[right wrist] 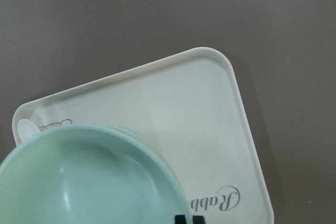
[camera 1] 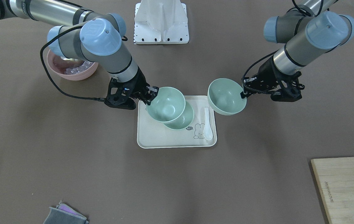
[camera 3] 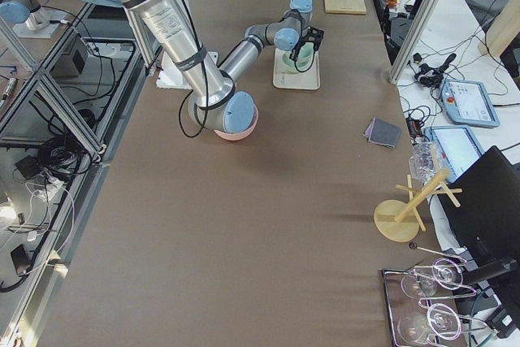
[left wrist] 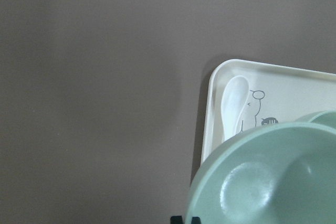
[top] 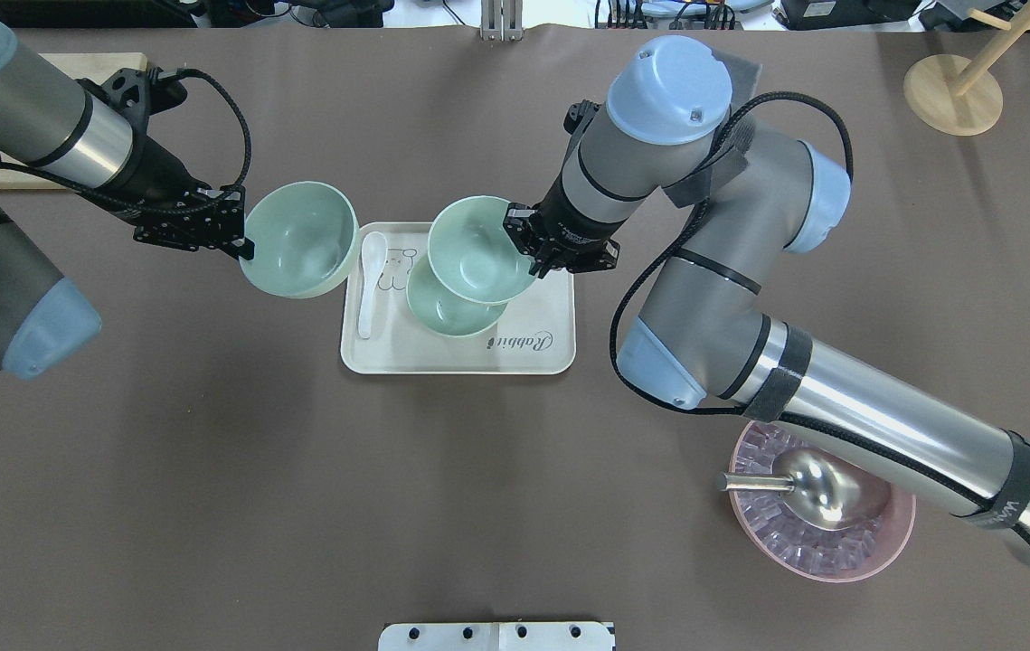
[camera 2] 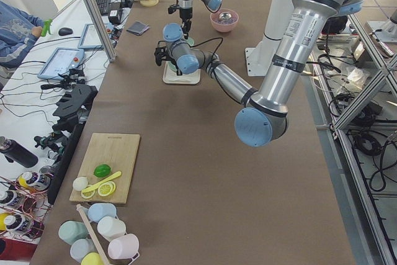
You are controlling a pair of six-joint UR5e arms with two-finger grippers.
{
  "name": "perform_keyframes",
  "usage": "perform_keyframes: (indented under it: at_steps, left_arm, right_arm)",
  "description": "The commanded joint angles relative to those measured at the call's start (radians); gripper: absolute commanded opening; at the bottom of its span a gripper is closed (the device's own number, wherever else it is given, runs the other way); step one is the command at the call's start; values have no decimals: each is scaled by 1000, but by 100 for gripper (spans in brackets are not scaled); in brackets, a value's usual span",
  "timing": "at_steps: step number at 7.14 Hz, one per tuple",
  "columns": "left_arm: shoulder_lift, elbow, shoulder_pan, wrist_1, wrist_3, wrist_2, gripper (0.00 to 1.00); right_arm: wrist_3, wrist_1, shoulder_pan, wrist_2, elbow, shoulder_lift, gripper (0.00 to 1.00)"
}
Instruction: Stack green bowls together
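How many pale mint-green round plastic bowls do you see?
3. The first bowl sits on the cream tray; the right gripper holds the second bowl over it; the left gripper holds the third bowl at the tray's edge.

The green bowls (top: pixel 299 237) look like smooth matt plastic; the scoop (top: pixel 826 488) is polished metal, the cutting board (camera 1: pixel 344 189) bare wood.

left end effector (top: pixel 243 246): clamps first green bowl (top: pixel 297 240) at tray (top: pixel 478 357) edge | right end effector (top: pixel 524 250): clamps second bowl (top: pixel 477 249) over third bowl (top: pixel 444 314)
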Motion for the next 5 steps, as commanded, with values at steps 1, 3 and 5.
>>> perform_keyframes:
  at_steps: [1, 3, 5]
  left_arm:
    - [-22, 0, -14, 0, -30, -24, 0]
    - [-92, 33, -10, 0, -108, -21, 0]
    - [-158, 65, 19, 0, -186, -15, 0]
  right_arm:
    - [16, 63, -37, -46, -51, 19, 0]
    - [51, 78, -44, -47, -58, 16, 75]
    - [42, 94, 29, 59, -52, 0, 100]
